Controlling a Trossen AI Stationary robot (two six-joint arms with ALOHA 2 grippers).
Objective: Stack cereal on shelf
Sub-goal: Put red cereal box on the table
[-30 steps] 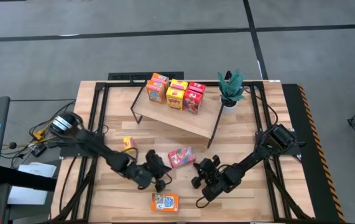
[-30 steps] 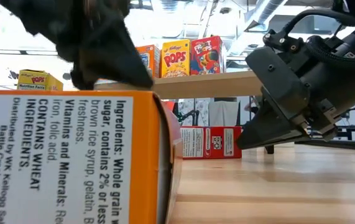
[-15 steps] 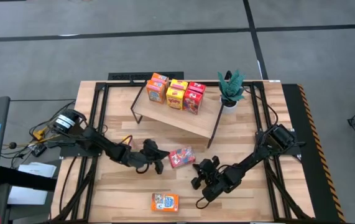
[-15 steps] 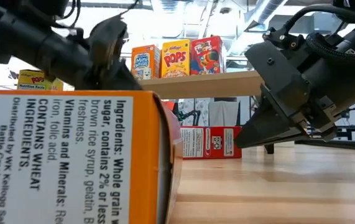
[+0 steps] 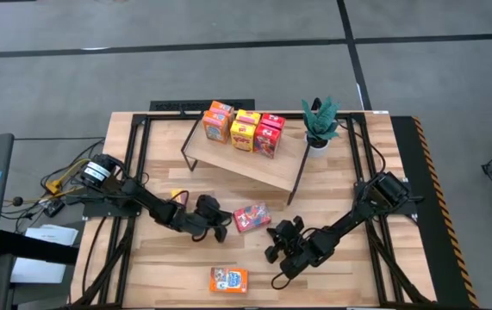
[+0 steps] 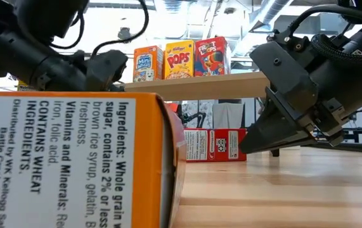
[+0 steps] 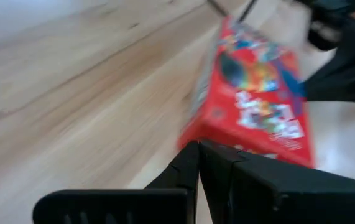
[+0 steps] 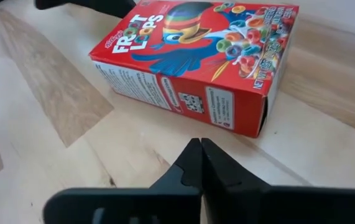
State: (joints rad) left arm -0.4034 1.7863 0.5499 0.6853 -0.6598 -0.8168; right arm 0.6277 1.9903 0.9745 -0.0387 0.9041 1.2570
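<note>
- Red Froot Loops box [image 5: 252,217] lies flat on the tabletop [image 5: 358,275], in front of the shelf [image 5: 244,160].
- Left gripper [image 5: 218,222], fingers pressed together and empty, is just beside it.
- Right gripper [image 5: 275,232], likewise closed, is near its other side.
- Three cereal boxes [image 5: 243,130] stand on the shelf.

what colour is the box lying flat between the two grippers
Red box, with a multicoloured toucan print; clearest in the right wrist view.

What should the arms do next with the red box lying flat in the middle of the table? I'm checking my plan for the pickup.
Probably open one gripper first. The red cereal box lies flat on the table, with the left gripper and right gripper on either side of it, both shut and holding nothing. The right gripper points straight at the box's side, so opening it there seems the natural step.
</note>
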